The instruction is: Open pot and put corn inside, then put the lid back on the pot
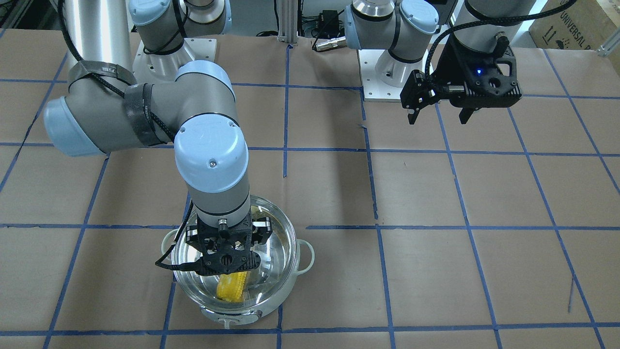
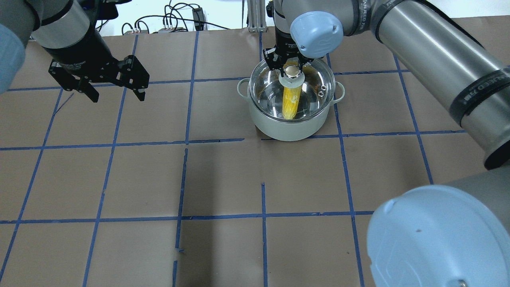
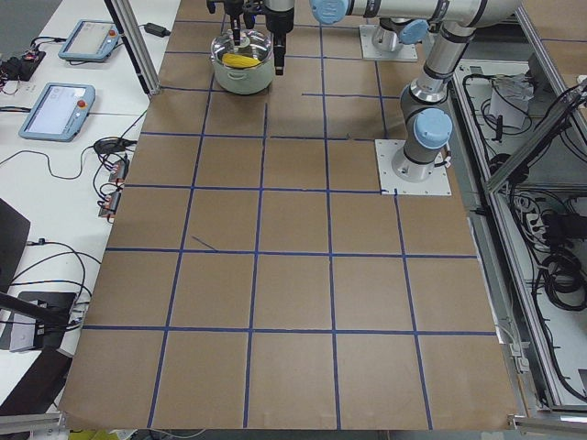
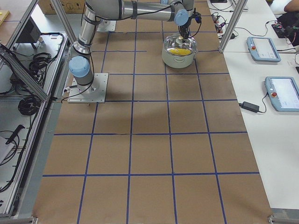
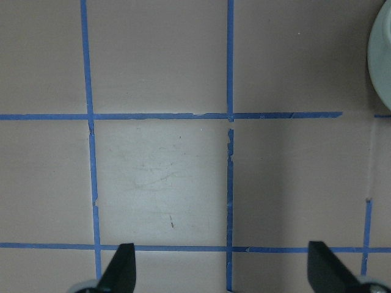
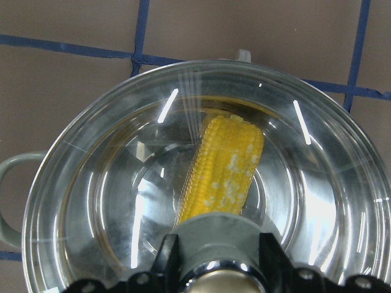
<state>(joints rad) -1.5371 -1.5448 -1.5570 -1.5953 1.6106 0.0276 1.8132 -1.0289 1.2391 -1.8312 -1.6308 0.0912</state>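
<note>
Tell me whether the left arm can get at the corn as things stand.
Probably not. The corn lies in the pot under the glass lid, and the right gripper is clamped on that lid's knob. The left gripper hangs open well off to the side.

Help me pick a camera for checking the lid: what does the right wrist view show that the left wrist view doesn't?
Only right wrist: the corn under the glass lid, its knob inside the right gripper. Only left wrist: the open left gripper above bare paper. Both: the pot (a mere edge in the left view) and blue tape lines.
</note>
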